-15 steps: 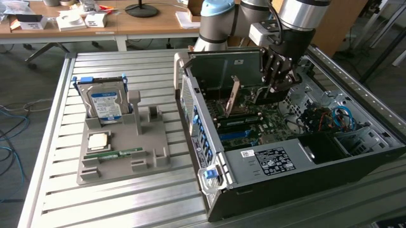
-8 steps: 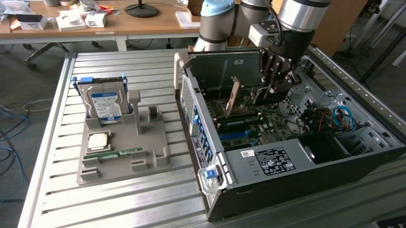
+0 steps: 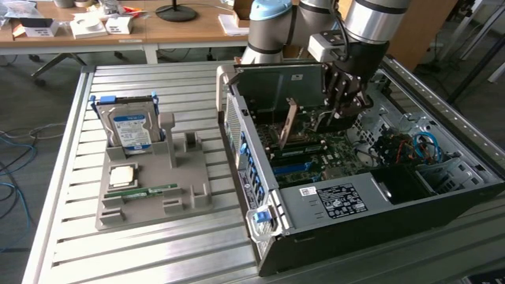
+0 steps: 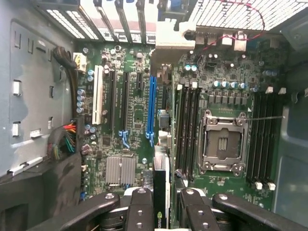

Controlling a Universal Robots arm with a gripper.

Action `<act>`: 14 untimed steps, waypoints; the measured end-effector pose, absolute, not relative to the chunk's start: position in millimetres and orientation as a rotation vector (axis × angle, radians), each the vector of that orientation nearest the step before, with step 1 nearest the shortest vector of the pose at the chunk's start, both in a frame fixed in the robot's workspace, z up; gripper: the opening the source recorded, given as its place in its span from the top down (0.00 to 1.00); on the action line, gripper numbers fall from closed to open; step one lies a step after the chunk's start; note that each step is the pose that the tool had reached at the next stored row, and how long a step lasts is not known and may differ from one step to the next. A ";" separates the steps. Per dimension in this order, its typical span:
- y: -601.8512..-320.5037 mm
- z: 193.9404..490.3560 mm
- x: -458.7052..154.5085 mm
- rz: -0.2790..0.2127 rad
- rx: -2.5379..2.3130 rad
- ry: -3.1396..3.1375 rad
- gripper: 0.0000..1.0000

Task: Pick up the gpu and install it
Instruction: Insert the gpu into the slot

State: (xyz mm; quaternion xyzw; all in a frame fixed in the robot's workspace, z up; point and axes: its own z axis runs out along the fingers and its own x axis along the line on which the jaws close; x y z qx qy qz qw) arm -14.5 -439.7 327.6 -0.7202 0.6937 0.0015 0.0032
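Observation:
In the wrist view my gripper (image 4: 161, 209) is shut on the gpu (image 4: 160, 190), which I see edge-on as a thin green card with a black face between the two fingers. Its silver end bracket (image 4: 173, 41) sits at the far end, near the case's rear slot openings. The card hangs over the motherboard, lined up along and just beside the long blue expansion slot (image 4: 151, 110). In the exterior view the gripper (image 3: 346, 115) is lowered into the open computer case (image 3: 332, 201), close above the motherboard.
The empty processor socket (image 4: 224, 142) and black memory slots (image 4: 187, 130) lie beside the blue slot. Cable bundles (image 3: 422, 147) sit at the case's right end in the exterior view. On the slatted table (image 3: 158, 248), a grey holder (image 3: 181, 177) carries a hard drive (image 3: 130, 130), a processor chip (image 3: 122, 176) and a memory stick (image 3: 142, 190).

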 end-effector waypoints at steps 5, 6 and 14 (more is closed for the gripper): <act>-439.7 318.6 -15.7 0.004 -2.258 2.175 0.74; -439.8 316.9 -16.2 0.004 -2.258 2.175 0.74; -439.8 302.4 -19.3 0.004 -2.258 2.175 0.74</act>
